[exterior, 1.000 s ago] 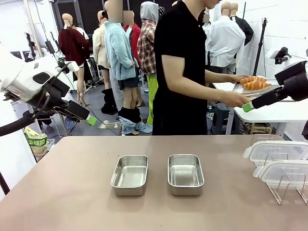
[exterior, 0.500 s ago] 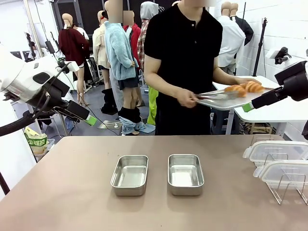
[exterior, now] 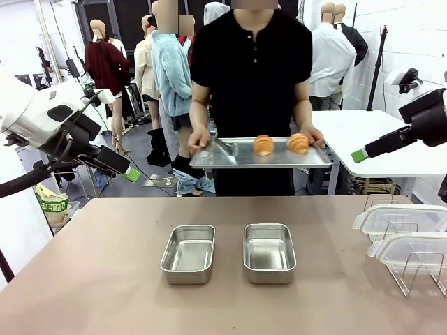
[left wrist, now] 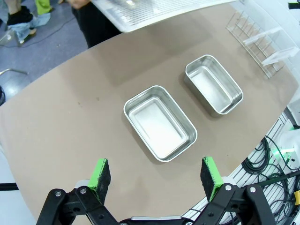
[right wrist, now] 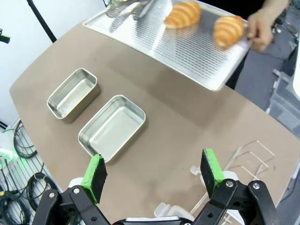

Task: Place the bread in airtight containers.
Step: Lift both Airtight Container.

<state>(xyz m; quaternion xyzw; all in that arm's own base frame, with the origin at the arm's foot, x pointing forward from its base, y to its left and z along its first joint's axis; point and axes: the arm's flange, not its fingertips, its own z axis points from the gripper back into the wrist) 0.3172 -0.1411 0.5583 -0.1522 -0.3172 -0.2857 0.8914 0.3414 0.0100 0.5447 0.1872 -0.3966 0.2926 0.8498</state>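
Croissants (exterior: 264,145) lie crosswise on the person's tray (exterior: 244,161) beyond the steel pans (exterior: 269,252), nearer the right arm (exterior: 424,120); both arms' jaws wide open

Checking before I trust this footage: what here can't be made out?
- Tongs: blurred, cut by the top edge, right wrist view.
- Lids: cut by the right edge, front view.
- Tray: cropped by the top edge, left wrist view.
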